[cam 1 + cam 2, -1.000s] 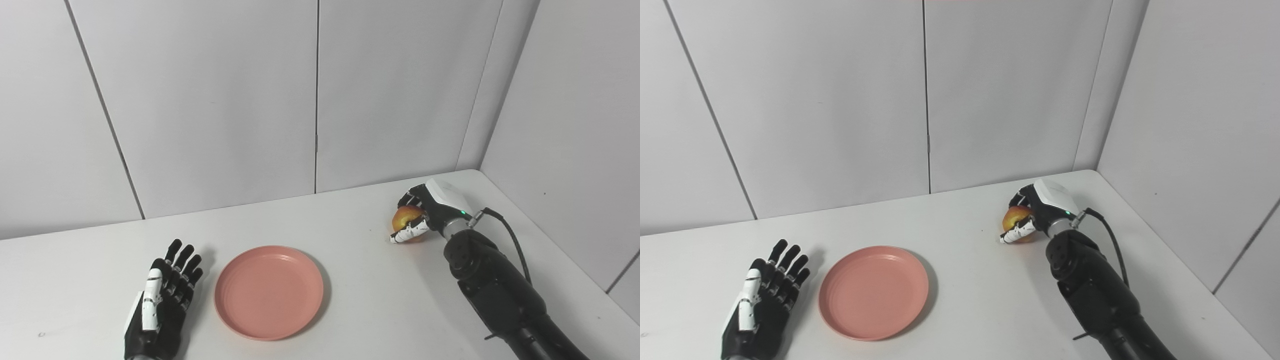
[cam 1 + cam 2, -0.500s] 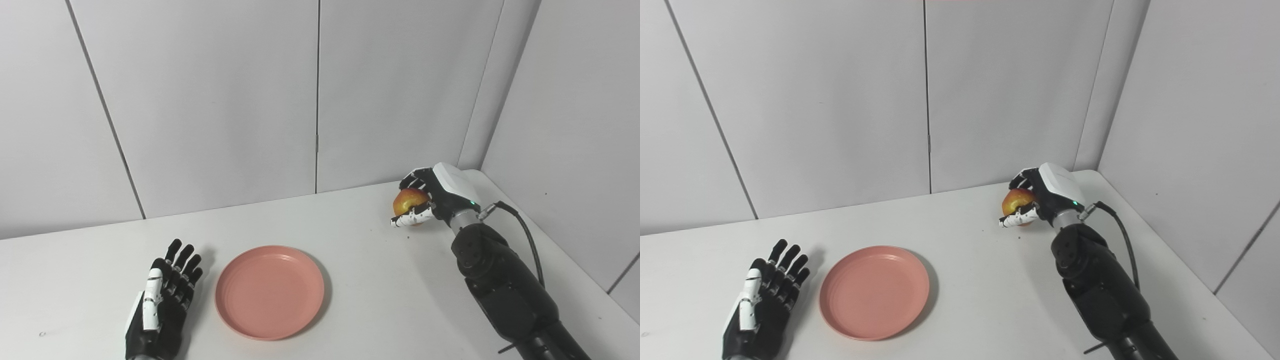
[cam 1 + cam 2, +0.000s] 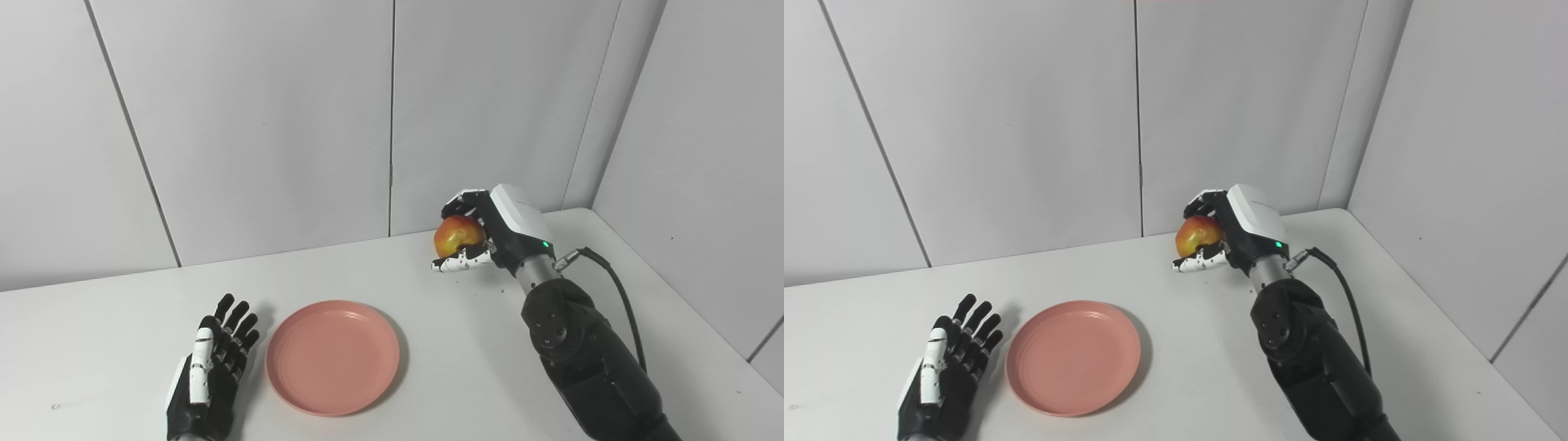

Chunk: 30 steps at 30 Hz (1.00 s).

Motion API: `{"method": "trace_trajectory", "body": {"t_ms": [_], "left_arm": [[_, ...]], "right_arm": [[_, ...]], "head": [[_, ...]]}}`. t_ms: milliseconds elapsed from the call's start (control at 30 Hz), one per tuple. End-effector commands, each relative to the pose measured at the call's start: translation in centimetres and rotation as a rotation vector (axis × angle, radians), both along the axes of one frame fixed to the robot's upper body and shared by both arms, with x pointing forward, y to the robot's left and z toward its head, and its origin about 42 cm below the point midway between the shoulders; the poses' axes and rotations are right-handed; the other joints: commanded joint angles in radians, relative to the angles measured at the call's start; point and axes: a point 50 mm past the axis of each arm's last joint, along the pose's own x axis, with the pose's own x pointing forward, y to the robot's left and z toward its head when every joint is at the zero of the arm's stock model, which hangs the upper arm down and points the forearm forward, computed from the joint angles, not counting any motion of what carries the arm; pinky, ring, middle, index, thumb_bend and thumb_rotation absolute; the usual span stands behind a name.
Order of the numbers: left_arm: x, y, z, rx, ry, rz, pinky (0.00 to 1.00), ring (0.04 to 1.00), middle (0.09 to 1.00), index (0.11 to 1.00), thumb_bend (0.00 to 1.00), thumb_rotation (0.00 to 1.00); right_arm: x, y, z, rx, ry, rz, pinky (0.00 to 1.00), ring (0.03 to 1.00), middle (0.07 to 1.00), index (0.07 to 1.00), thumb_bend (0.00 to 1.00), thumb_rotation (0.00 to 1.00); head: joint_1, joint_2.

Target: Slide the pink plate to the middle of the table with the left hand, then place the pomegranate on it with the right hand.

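The pomegranate [image 3: 459, 236] is held above the counter [image 3: 465, 367] by the right hand [image 3: 490, 236] — the left hand [image 3: 211, 373] lies flat, fingers spread, empty, beside the plate [image 3: 332, 357].

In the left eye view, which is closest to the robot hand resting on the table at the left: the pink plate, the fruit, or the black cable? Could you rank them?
From the left robot hand, lying flat at the table's near left:
1. Pink plate, just to its right, not touching.
2. Pomegranate, held in the air by the right robot hand, toward the back wall.
3. Black cable, far right, behind the right arm.
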Motion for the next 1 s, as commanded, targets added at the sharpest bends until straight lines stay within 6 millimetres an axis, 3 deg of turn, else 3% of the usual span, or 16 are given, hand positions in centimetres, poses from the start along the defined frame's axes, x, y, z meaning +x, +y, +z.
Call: {"method": "trace_trajectory", "body": {"t_ms": [0,167,533,733,967], "left_arm": [[-0.4,-0.6,-0.6,0.011,0.058,0.000,0.96,0.941,0.949,0.940,0.43,1.00],[-0.5,-1.2,-0.3,0.015,0.056,0.009,0.94,0.924,0.937,0.930,0.43,1.00],[-0.6,-2.8,0.0,0.031,0.049,0.006,0.94,0.929,0.939,0.931,0.43,1.00],[-0.7,-3.9,0.4,0.046,0.049,0.013,0.92,0.920,0.936,0.932,0.45,1.00],[-0.6,-5.0,0.8,0.053,0.047,0.025,0.93,0.910,0.929,0.928,0.45,1.00]], "right_arm": [[-0.2,1.4,3.2,-0.002,-0.117,0.052,0.36,0.391,0.491,0.539,0.51,0.00],[-0.5,5.2,3.0,0.007,-0.116,0.124,0.34,0.371,0.492,0.565,0.51,0.00],[-0.9,10.5,1.2,0.027,-0.091,0.244,0.35,0.376,0.490,0.554,0.51,0.00],[-1.2,12.4,-1.3,0.051,-0.051,0.283,0.36,0.378,0.501,0.549,0.51,0.00],[-1.3,13.1,-3.4,0.063,-0.014,0.299,0.35,0.379,0.501,0.545,0.51,0.00]], "head": [[0.006,0.003],[0.044,0.014],[0.150,0.033],[0.218,0.047],[0.285,0.060]]}}
